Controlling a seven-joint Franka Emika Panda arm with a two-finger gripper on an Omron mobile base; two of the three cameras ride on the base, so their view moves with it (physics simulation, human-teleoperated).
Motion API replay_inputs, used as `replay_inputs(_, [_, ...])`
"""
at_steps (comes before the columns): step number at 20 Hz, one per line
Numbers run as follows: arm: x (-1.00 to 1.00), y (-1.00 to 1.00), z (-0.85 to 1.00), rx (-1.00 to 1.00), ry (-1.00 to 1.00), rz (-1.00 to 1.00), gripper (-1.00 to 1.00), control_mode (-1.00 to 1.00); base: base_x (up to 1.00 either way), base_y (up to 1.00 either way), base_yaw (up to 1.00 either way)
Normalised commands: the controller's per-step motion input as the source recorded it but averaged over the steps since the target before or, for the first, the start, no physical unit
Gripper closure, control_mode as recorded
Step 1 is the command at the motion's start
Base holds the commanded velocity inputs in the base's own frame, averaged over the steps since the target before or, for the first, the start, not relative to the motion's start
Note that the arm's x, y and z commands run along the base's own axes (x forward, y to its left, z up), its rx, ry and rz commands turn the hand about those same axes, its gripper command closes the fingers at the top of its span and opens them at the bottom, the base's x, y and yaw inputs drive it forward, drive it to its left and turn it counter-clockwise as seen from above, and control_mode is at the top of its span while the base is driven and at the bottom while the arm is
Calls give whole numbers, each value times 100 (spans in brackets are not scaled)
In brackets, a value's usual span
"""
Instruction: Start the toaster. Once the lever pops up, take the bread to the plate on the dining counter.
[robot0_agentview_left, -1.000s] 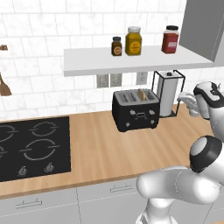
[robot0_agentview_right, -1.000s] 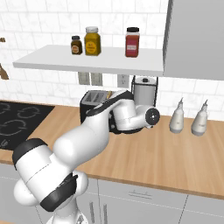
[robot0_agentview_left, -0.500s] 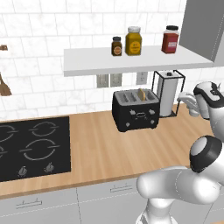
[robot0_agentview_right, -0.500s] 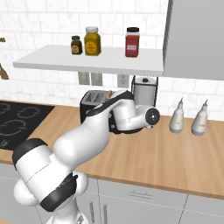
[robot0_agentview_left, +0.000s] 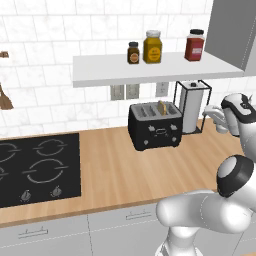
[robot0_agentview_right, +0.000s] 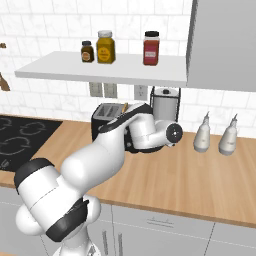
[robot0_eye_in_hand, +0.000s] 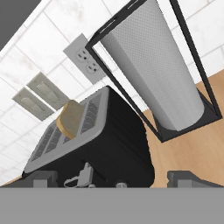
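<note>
The bread has risen slightly; the pincer (robot0_eye_in_hand: 112, 177) stays spread wide, empty. The bread (robot0_eye_in_hand: 71, 119) stands upright in the toaster (robot0_agentview_left: 154, 125), whose long side runs along the wall. A paper towel holder (robot0_agentview_left: 192, 106) stands just beside it.

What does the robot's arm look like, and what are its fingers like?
The arm is made of fat, rounded, shiny white tubes, joined by dark black bands and round caps at the bends. The gripper at its end has two small, blocky, dark grey fingertips. No cables or writing show.
</note>
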Motion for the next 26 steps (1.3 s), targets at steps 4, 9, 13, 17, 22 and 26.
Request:
replay_inputs(4, [0,0,0,0,0,0,-100,-100,0,0,0])
replay_inputs(9, [0,0,0,0,0,0,-100,-100,0,0,0])
replay_inputs(13, [0,0,0,0,0,0,-100,-100,0,0,0])
replay_inputs(17, [0,0,0,0,0,0,-100,-100,0,0,0])
replay_inputs(22, [0,0,0,0,0,0,-100,-100,0,0,0])
replay_inputs(26, [0,0,0,0,0,0,-100,-100,0,0,0])
